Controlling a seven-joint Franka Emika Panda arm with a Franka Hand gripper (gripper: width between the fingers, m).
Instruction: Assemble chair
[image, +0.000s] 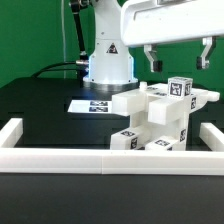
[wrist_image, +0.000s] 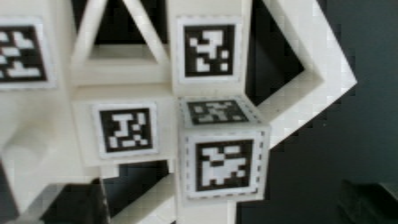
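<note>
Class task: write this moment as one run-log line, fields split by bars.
chair: partly assembled, lying on table | claw: open, above chair, empty | marker board: flat on table

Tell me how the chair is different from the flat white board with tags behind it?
The chair is chunky and rises off the table; the marker board is thin and lies flat. The chair's tags face different ways; the marker board's tags all face up. Both are white with black-and-white square tags.
</note>
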